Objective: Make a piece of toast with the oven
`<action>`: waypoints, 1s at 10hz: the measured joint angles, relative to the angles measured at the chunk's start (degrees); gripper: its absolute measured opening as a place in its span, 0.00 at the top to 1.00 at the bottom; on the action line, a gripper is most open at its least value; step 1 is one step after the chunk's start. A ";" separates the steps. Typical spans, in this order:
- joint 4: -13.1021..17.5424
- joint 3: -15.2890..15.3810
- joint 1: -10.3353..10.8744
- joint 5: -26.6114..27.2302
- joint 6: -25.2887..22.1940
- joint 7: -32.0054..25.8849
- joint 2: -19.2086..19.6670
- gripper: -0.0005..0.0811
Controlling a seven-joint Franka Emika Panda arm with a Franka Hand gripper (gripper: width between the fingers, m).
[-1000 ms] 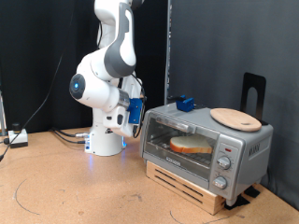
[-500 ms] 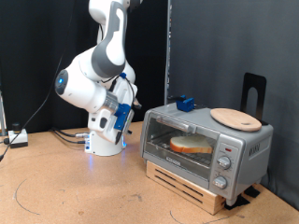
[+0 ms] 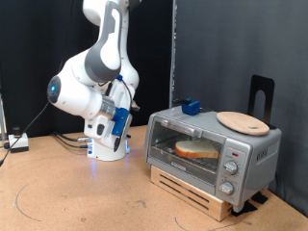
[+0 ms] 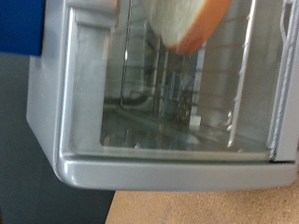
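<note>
1 oven (image 3: 210,148), 1 piece of toast (image 3: 197,149), 1 round wooden plate (image 3: 242,121), 1 blue block (image 3: 190,106), 1 arm w/ 1 gripper (image 3: 117,117).

Toast lies flat on the wire rack inside the oven, seen thru the closed glass door. Gripper hangs to the exterior view's left of the oven, apart from it, near the arm's white base (image 3: 109,144); nothing shows betw. the fingers, and they're open.

Wrist view: oven front (image 4: 159,103) fills the pic, toast (image 4: 192,23) behind glass; fingers not visible.

Plate rests on oven top toward the exterior view's right, blue block at the top's rear left. Oven stands on a slatted wooden base (image 3: 197,189) on the desk (image 3: 77,197). Glass door is betw. gripper and toast.
</note>
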 joint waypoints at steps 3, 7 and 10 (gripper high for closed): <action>6.07 -1.96 -1.57 -0.01 -0.62 2.42 5.68 0.00; 9.64 -3.10 -2.30 2.91 3.51 5.61 9.37 0.00; 13.25 -2.61 -2.08 4.64 -1.31 8.97 12.45 0.00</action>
